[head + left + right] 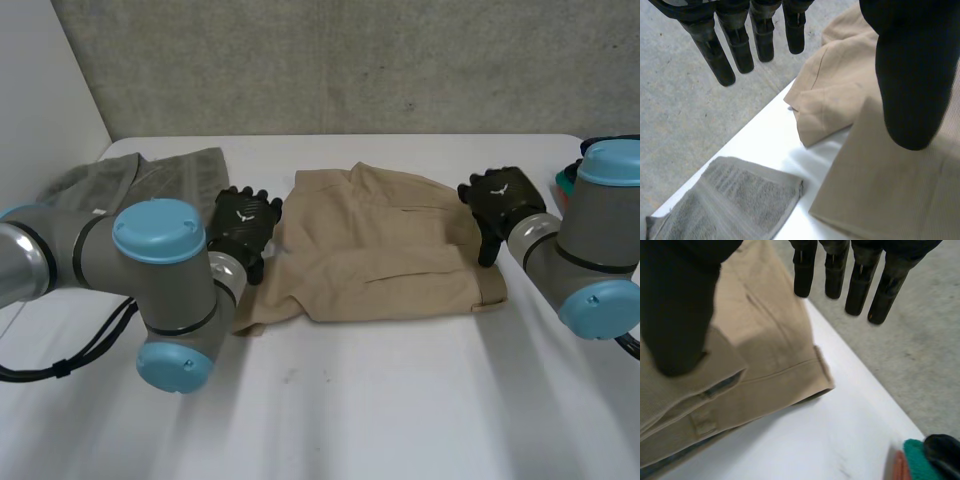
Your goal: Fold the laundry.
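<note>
Tan trousers [380, 250] lie folded in half across the middle of the white table [400, 400]. My left hand [243, 225] hovers at their left end and my right hand [503, 200] at their right end. In the left wrist view my left hand [722, 60] has straight, spread fingers that hold nothing, and its thumb hangs above the tan cloth [880, 190]. The right wrist view shows my right hand [857, 287] the same way: fingers straight past the cloth's edge, thumb over the waistband end of the trousers [760, 355].
A folded grey towel [150, 175] lies at the back left, also beside my left hand's fingertips as the grey towel [735, 200]. Teal and red items [570, 180] sit at the table's right edge, near my right arm; the teal item [920, 460] lies beyond the trousers.
</note>
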Tool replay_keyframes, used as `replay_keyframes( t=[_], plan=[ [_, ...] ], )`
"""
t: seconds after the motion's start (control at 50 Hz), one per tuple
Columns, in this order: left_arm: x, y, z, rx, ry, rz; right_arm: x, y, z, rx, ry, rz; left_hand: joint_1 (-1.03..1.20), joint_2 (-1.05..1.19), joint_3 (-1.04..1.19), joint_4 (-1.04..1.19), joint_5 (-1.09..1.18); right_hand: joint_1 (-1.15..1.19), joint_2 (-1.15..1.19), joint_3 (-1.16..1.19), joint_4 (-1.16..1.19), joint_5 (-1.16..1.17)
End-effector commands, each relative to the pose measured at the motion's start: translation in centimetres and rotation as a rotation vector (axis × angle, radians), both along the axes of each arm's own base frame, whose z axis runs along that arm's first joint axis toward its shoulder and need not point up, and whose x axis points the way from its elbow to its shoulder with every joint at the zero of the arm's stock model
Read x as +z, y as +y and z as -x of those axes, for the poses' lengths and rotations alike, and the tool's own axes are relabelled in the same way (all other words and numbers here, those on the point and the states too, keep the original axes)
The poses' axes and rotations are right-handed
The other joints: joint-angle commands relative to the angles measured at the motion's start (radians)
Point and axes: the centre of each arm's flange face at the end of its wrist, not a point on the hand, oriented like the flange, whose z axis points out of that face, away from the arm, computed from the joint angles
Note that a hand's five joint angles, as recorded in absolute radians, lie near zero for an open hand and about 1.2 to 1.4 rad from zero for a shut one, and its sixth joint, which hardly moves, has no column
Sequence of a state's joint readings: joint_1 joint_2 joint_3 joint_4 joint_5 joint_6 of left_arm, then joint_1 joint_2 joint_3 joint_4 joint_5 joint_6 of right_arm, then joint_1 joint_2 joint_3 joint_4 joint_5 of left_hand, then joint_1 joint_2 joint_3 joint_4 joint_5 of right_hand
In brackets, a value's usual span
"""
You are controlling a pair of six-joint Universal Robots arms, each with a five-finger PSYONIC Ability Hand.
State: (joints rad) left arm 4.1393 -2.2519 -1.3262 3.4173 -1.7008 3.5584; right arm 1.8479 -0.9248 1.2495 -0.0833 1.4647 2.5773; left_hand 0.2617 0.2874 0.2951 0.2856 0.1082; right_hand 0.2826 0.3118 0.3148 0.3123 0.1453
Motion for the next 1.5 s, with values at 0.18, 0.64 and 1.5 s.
replay_keyframes(
  t=[0.18, 0.64, 1.5],
  plan=[
    [3.4, 6.0, -3.1, -0.018, -0.005, -0.016, 5.2, 6.6, 1.7, 0.128, 0.021, -0.147, 0.128, 0.102, 0.094, 0.104, 0.107, 0.066, 0.037, 0.034, 0.037, 0.029],
    [-3.0, 3.2, -1.9, -0.066, -0.097, -0.209, -2.6, 2.3, 0.4, 0.155, 0.020, -0.194, 0.541, 0.515, 0.507, 0.517, 0.520, 0.424, 0.395, 0.392, 0.395, 0.387],
    [20.4, 11.2, -6.5, -0.099, 0.112, 0.152, 19.7, 11.9, 5.3, 0.121, 0.136, 0.097, 1.135, 1.109, 1.101, 1.111, 1.114, 1.114, 1.084, 1.081, 1.084, 1.076]
  ],
)
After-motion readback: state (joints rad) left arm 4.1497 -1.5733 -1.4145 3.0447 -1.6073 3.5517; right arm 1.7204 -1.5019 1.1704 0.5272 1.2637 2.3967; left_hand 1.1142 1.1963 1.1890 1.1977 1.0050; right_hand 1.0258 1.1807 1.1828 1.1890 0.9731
